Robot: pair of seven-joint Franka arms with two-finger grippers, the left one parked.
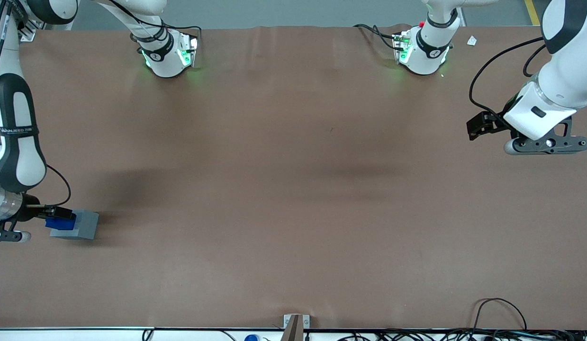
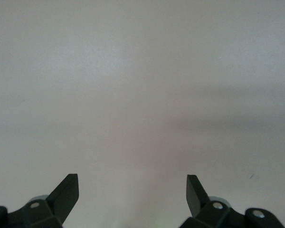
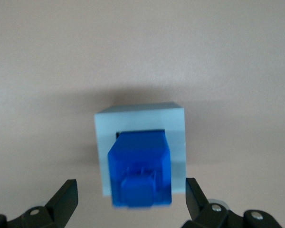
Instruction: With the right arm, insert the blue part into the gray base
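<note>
Right wrist view: the gripper (image 3: pixel 130 194) hangs released over the work, its two fingers (image 3: pixel 66 197) spread wide with clear air on either side of the blue part (image 3: pixel 140 173), which they do not touch. The part stands in the dark recess of the gray base (image 3: pixel 178 123), its body rising well above the base's top face, so the insertion looks done or all but done; whether it is pressed fully home cannot be told from these pictures. What appears left, at most, is a final check of the seating and the arm's retreat. From the front camera, the pair sits on the brown table (image 1: pixel 293 189) at the working arm's end, nearer the camera than the arm's pedestal, with the blue part (image 1: pixel 61 222) showing against the gray base (image 1: pixel 82 226) and the gripper (image 1: pixel 54 212) right at it, the right arm (image 1: pixel 13 142) reaching down from above. The part lies between the fingertips, within their span yet apart from both.
</note>
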